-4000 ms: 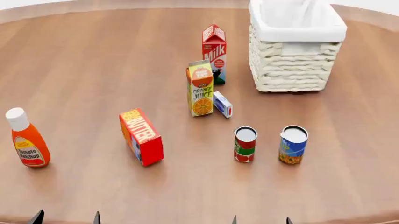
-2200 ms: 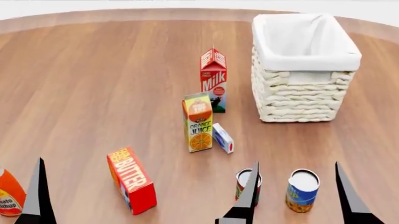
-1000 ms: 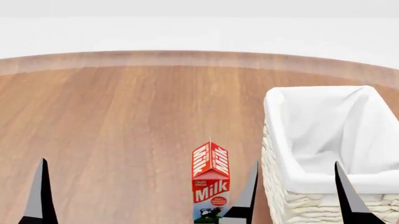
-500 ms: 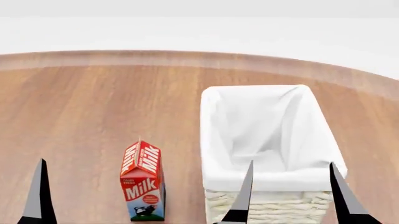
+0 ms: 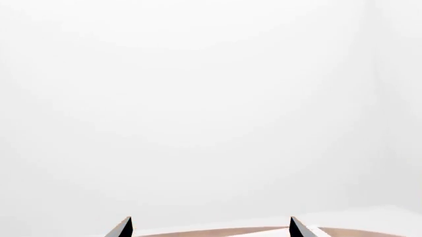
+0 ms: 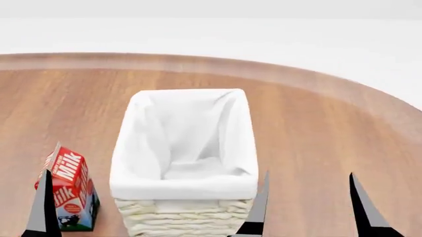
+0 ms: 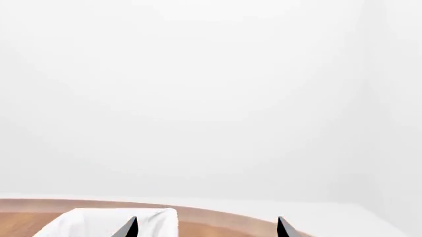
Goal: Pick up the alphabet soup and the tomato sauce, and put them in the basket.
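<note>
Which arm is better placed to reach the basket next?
Right, probably: the right gripper, open and empty, sits beside the basket; the left gripper is by the milk. No cans in view.

Basket (image 6: pixel 185 217): cream-white woven wicker, plain white cloth liner (image 6: pixel 188 133) over rim. Milk carton (image 6: pixel 69 190): red with white lettering, small black-and-white cow on green near base. Table (image 6: pixel 316 133): brown wood grain, lighter rim band. Gripper fingertips (image 6: pixel 257 207): black. Background: plain white.
</note>
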